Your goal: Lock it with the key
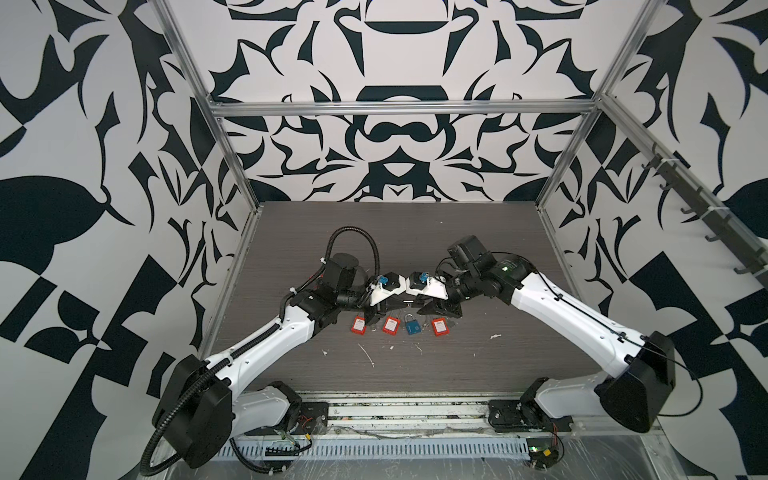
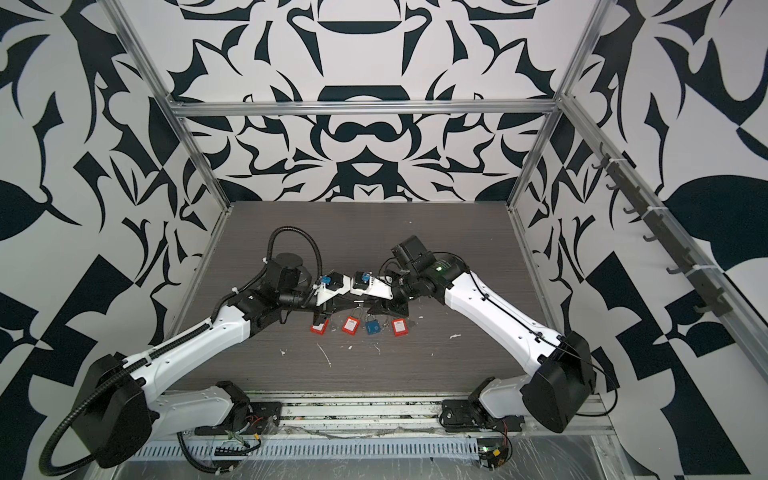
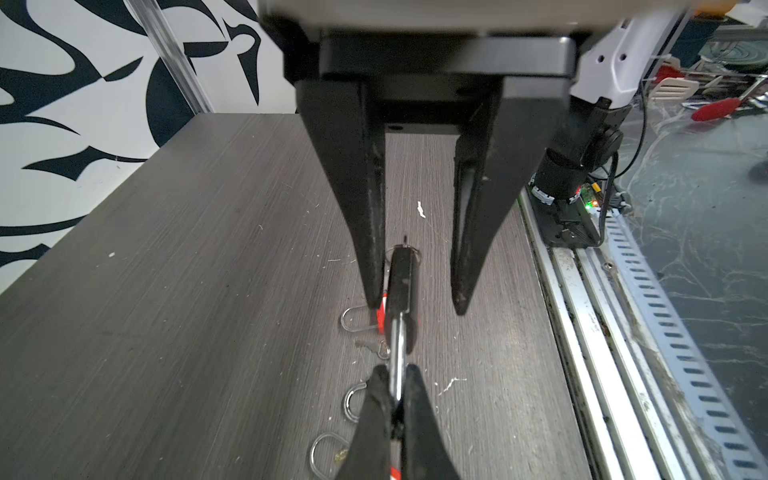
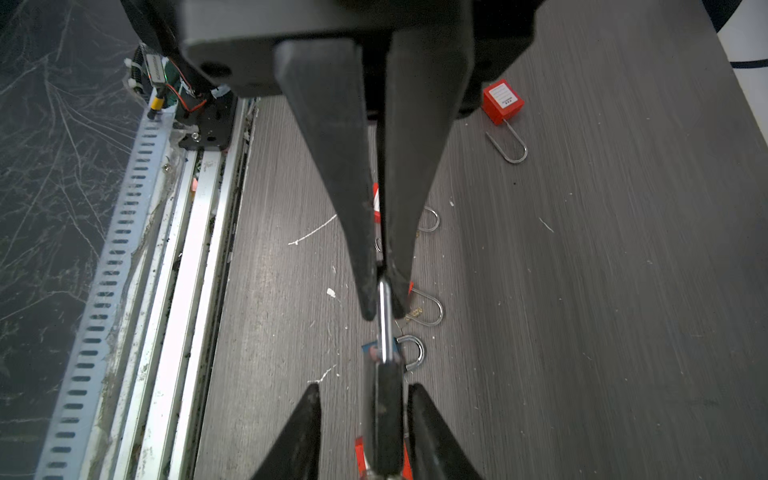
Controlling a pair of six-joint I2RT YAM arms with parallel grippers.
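1. In both top views the left gripper [image 1: 400, 306] and the right gripper [image 1: 424, 309] meet tip to tip over the table [image 1: 415, 241], just on the wall side of the blue padlock [image 1: 412, 328]. Three red padlocks [image 1: 390, 325] show in line with it, two on the left arm's side and one on the right arm's. What passes between the claws is too thin to make out here.

2. In the left wrist view the left gripper [image 3: 392, 388] is clamped on the bare metal blade of the key [image 3: 401, 286]. The key's black head, with a ring [image 3: 405, 249] at its end, reaches into the right gripper [image 3: 417, 305]. That gripper's jaws stand apart: one finger [image 3: 372, 249] touches the head and the other is clear of it.

3. In the right wrist view the key [image 4: 384, 407] hangs over the blue padlock [image 4: 369, 348]. Its long axis runs straight from claw to claw, along the padlock row. The right gripper [image 4: 365, 388] is open around the head and the left gripper [image 4: 383, 312] pinches the blade. The right arm is nearer the head. I judge the next move turns on that claw closing squarely on the head, which would free the blade for a keyhole. Which padlock the key fits I cannot tell.

4. Writing: a further one of the red padlocks [image 4: 500, 106], well beyond the blue padlock on the left arm's side, carries a white label [image 4: 503, 96]. Its print is too small to read. Its shackle [image 4: 513, 145] stands open. No brand is legible anywhere.
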